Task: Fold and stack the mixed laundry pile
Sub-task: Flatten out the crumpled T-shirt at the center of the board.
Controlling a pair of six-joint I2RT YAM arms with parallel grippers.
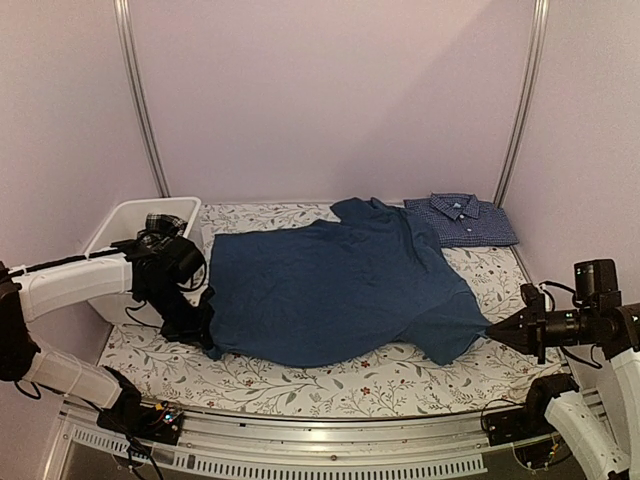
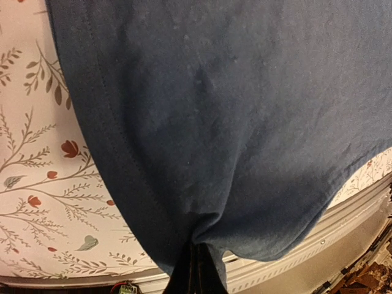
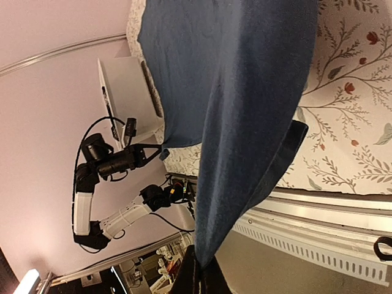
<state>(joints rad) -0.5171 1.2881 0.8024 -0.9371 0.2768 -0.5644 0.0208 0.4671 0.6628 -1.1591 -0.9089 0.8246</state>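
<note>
The dark blue T-shirt (image 1: 330,290) is stretched out over the floral tablecloth, held taut between both arms. My left gripper (image 1: 205,325) is shut on its bottom hem corner at the left; the left wrist view shows the cloth (image 2: 233,122) bunching into the closed jaws. My right gripper (image 1: 492,327) is shut on a sleeve tip at the right, where the shirt (image 3: 245,122) hangs up from the jaws. The blue-and-white check shirt (image 1: 462,219) lies folded at the back right. A black-and-white plaid piece (image 1: 160,224) sits in the white tub.
The white plastic tub (image 1: 128,225) stands at the back left, behind my left arm. The floral tablecloth (image 1: 330,385) covers the table. A metal rail (image 1: 330,445) runs along the near edge. Frame posts stand at the back corners.
</note>
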